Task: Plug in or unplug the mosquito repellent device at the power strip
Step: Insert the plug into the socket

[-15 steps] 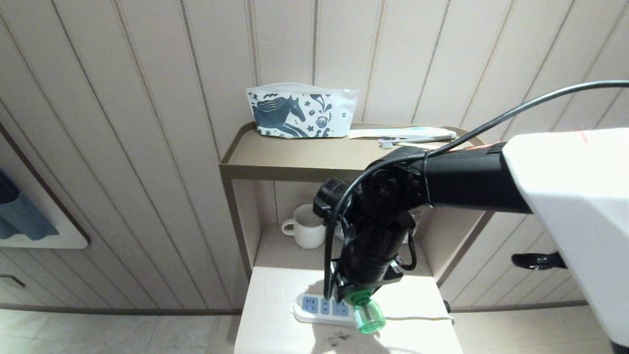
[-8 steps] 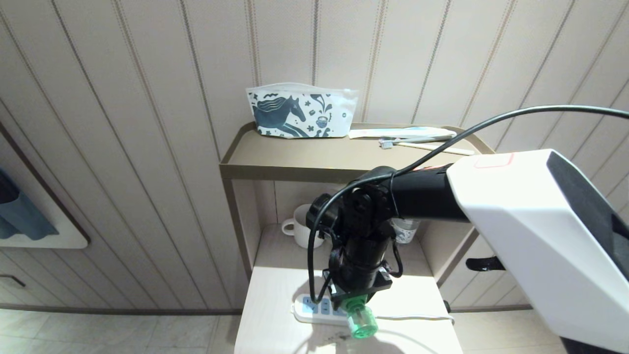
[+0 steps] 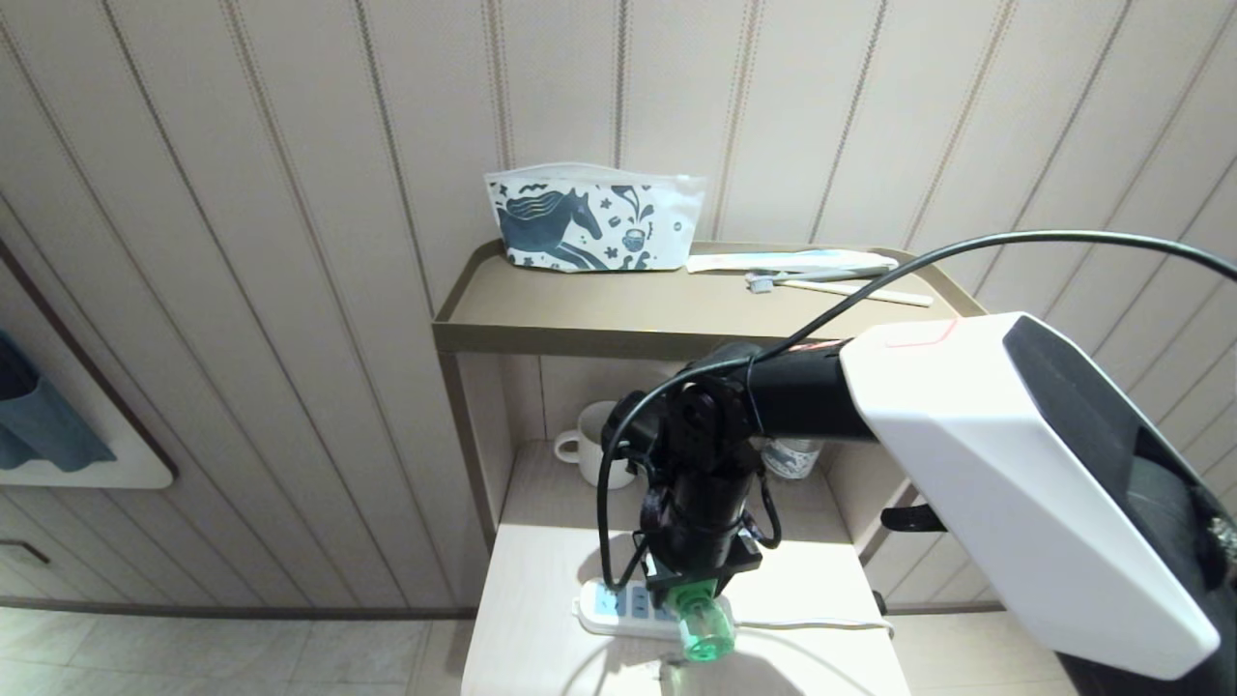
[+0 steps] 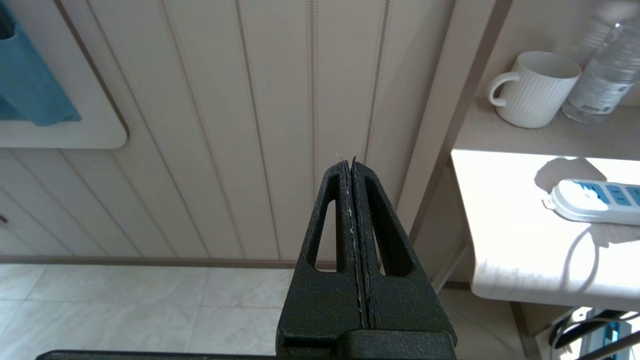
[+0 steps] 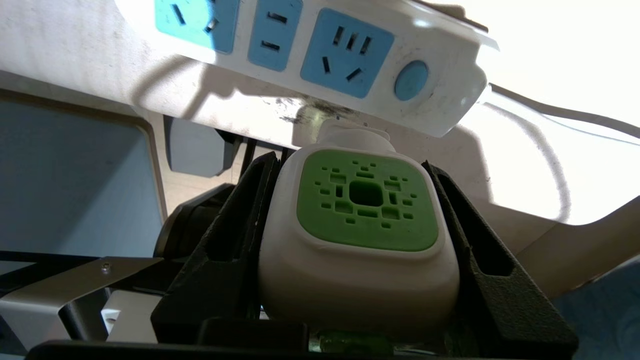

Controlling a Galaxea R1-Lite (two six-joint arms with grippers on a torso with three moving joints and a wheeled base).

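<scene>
Over the power strip, the right gripper, jaws clamping the mosquito repellent device, has sunk closer.

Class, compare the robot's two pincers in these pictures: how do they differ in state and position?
The right pincer is clamped on the green-topped repellent device; the left pincer is shut on nothing. The right one sits close to the power strip on the table; the left one hangs off the table's side, above the floor. Both have black fingers.

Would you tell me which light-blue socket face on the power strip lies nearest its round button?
The five-hole face on the white power strip, directly beside the round blue button; the others sit farther along.
</scene>
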